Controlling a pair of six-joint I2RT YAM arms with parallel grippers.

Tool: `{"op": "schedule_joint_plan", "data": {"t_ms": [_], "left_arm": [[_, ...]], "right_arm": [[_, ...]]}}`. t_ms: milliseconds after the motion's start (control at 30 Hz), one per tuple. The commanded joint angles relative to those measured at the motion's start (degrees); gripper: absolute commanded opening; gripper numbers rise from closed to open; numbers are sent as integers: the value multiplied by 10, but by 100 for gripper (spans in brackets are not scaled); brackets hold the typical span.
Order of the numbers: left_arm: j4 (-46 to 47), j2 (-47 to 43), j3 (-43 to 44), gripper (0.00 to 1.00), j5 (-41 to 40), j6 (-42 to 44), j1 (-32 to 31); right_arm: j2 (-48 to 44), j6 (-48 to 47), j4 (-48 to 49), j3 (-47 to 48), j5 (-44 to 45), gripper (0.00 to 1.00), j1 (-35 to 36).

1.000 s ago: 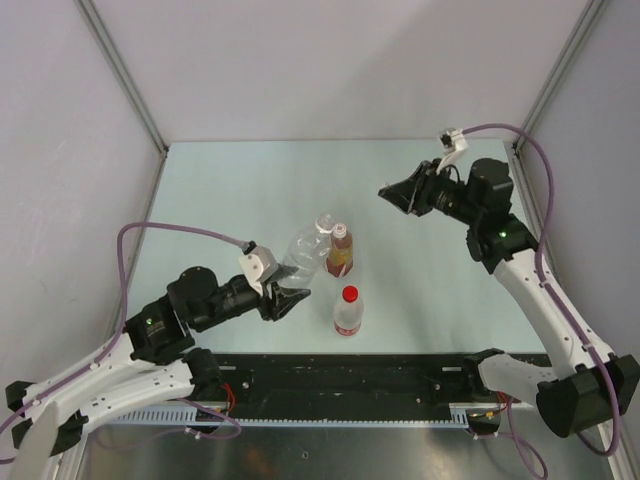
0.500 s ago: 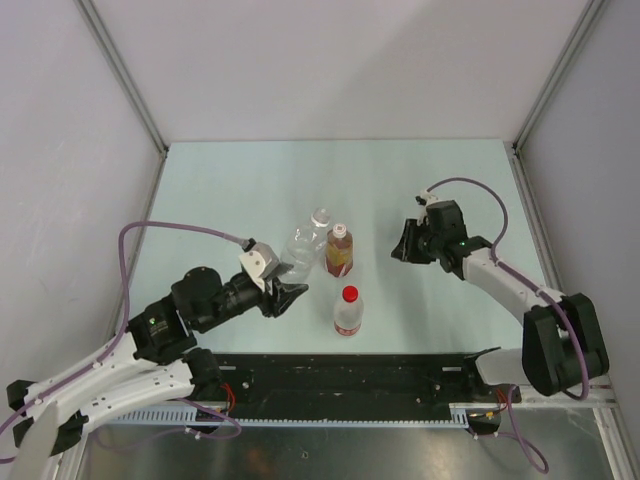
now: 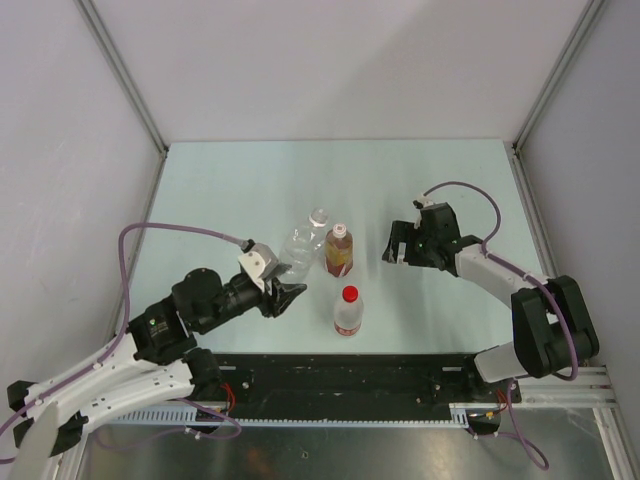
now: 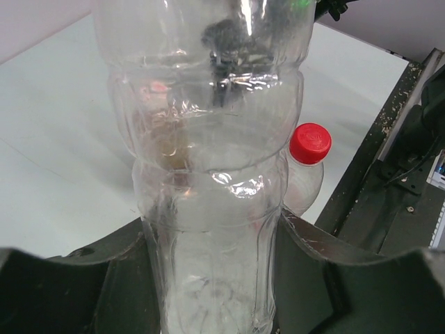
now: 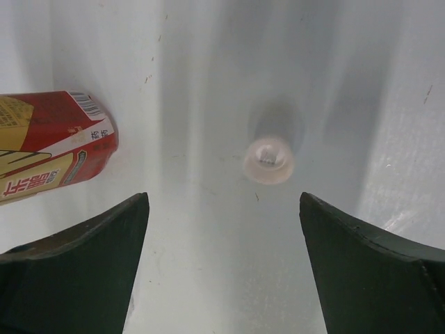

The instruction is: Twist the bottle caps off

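Clamps the clear bottle (image 3: 303,247) in the left fingers (image 4: 217,278) near the table's (image 3: 250,180) middle, hangs the right fingers (image 5: 222,202) wide open, empty, over a loose pale cap (image 5: 268,160) (one apparently off); next, likely needs the amber bottle's cap (image 3: 340,231) pinched.

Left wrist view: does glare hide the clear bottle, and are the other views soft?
Left wrist: specular streaks on the clear bottle clamped in the left gripper, yet its ribs read; the red cap behind is sharp. Right wrist: the pale cap, framed by the open right gripper, is slightly soft, faint shadow above it. Top external: evenly lit, sharp.
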Motion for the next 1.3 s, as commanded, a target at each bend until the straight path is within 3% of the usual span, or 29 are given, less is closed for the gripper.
{"op": "schedule_joint_plan", "data": {"t_ms": [0, 400, 667, 967, 1267], "left_arm": [[15, -5, 2, 0, -14, -6, 3], [15, 8, 15, 0, -7, 1, 3], [15, 22, 28, 0, 15, 1, 3], [16, 43, 42, 1, 55, -4, 3], [16, 55, 50, 2, 84, -11, 3]], "right_arm": [[-22, 1, 14, 1, 8, 95, 0], [-173, 9, 34, 3, -57, 99, -22], [-269, 51, 102, 36, -180, 99, -22], [-268, 178, 292, 75, -306, 99, 26], [-223, 221, 419, 113, -348, 98, 118]]}}
